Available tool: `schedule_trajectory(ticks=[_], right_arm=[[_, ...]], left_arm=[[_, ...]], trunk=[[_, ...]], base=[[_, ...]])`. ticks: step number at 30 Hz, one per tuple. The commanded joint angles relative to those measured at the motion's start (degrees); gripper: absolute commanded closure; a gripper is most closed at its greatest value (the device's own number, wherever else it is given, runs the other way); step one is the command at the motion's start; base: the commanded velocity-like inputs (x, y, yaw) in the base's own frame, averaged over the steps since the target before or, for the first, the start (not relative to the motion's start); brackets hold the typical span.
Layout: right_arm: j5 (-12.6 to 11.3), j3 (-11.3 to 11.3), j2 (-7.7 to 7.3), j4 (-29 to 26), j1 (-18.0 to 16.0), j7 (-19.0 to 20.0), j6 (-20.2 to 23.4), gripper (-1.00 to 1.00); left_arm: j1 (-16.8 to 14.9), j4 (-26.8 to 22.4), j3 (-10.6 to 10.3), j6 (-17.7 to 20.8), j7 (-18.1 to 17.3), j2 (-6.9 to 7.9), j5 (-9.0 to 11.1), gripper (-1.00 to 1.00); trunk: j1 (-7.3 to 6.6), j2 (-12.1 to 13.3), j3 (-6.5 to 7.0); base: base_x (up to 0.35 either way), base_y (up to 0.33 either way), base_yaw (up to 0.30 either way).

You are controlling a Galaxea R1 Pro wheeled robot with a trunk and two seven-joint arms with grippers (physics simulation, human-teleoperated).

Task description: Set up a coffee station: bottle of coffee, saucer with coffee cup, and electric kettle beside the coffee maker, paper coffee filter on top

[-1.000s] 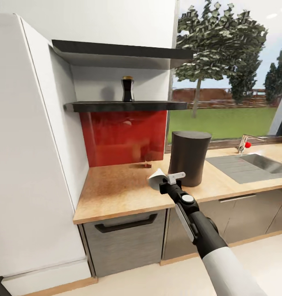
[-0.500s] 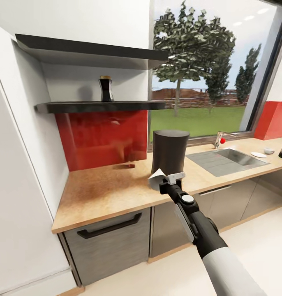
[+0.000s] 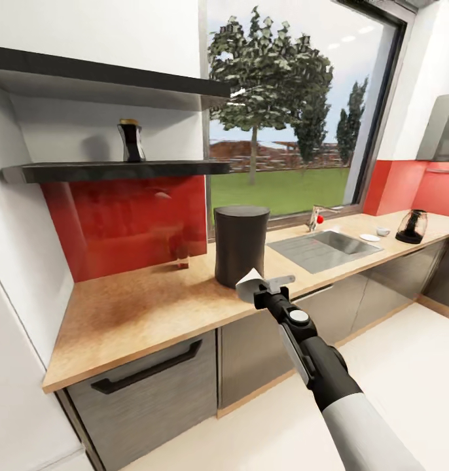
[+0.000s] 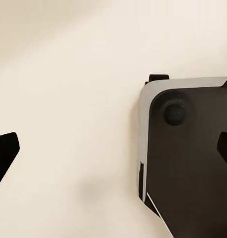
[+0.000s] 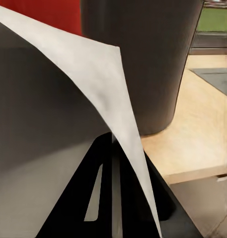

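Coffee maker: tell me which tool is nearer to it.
Right. The right tool, shut on the paper coffee filter, is just in front of the coffee maker. The left tool hangs over pale floor, open.

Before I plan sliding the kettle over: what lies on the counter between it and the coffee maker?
In the head view, between the electric kettle and coffee maker: the coffee cup, saucer and inset sink.

The long light wood-coloured tabletop [image 3: 133,307] carries, just beyond the right end effector [image 3: 269,286], a tall dark-grey column coffee maker [image 3: 240,243], while the thin dark-grey wall shelf [image 3: 113,171] above bears a small dark coffee bottle [image 3: 130,141].
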Motion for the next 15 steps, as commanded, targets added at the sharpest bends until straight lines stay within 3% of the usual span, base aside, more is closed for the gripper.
schedule_trajectory(ticks=[1,15], right_arm=[[-0.2,0.0,0.01,0.0,0.0,0.0,0.3,1.00],[-0.2,0.0,0.01,-0.1,0.0,0.0,0.3,1.00]], left_arm=[[0.0,0.0,-0.1,-0.2,0.1,0.00,0.0,-1.00],[0.3,1.0,-0.3,0.0,0.1,0.50,0.0,-1.00]], trunk=[[0.02,0.0,-0.02],[0.02,0.0,-0.02]], base=[[0.000,0.000,-0.282],[0.000,0.000,-0.282]])
